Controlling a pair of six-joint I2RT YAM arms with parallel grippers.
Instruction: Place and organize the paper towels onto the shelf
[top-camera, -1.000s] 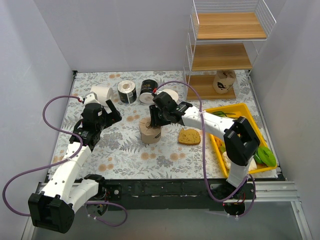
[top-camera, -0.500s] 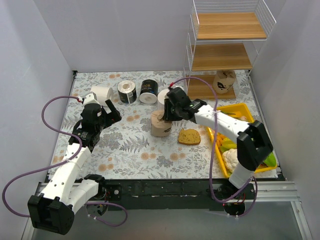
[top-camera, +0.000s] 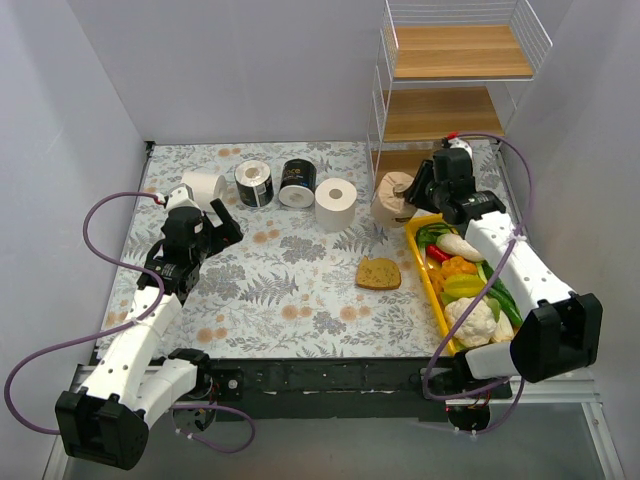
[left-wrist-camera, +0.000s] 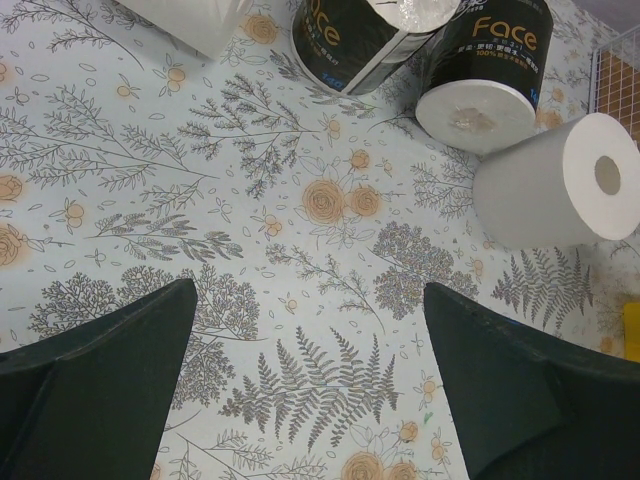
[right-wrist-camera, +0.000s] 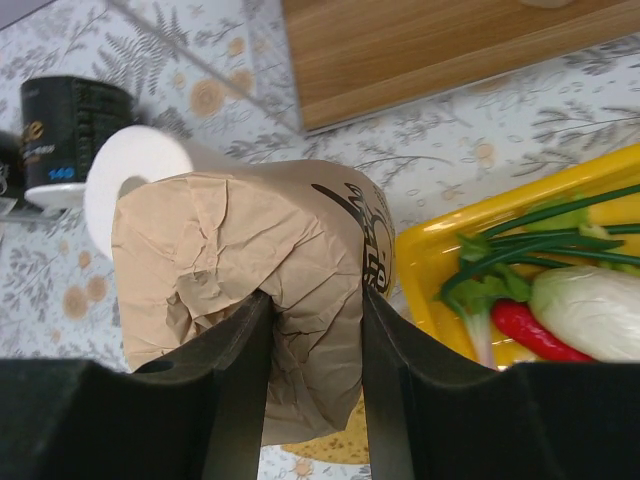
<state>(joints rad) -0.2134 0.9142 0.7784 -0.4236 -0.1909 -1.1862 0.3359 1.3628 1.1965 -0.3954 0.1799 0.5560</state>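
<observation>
Right gripper (right-wrist-camera: 312, 340) is clamped on the tan roll (top-camera: 393, 197). I hold it lifted just beside the shelf (top-camera: 440, 115) foot, probably lining up for the bottom tier. Left gripper (left-wrist-camera: 308, 290) is spread apart and empty over the mat, near the black rolls (left-wrist-camera: 360, 40).

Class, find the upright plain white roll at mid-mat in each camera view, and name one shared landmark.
Top external: white roll mid-mat, right of the black-wrapped roll.
Left wrist: right edge, below that black-wrapped roll.
Right wrist: upper left, partly behind the tan roll.
Shared landmark: the black-wrapped roll beside it.
</observation>
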